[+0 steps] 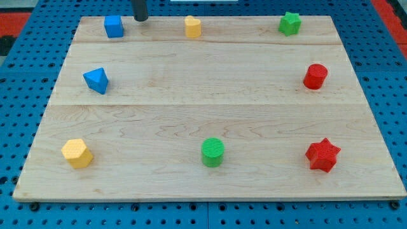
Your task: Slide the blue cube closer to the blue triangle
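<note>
The blue cube (114, 27) sits near the top left corner of the wooden board (210, 108). The blue triangle (96, 80) lies below it, at the left side of the board, a clear gap apart. My tip (140, 19) touches down at the board's top edge, just to the right of the blue cube, a small gap from it.
A yellow block (193, 27) and a green star (290, 23) lie along the top. A red cylinder (315, 76) is at the right. A yellow hexagon (77, 153), a green cylinder (213, 152) and a red star (322, 155) lie along the bottom.
</note>
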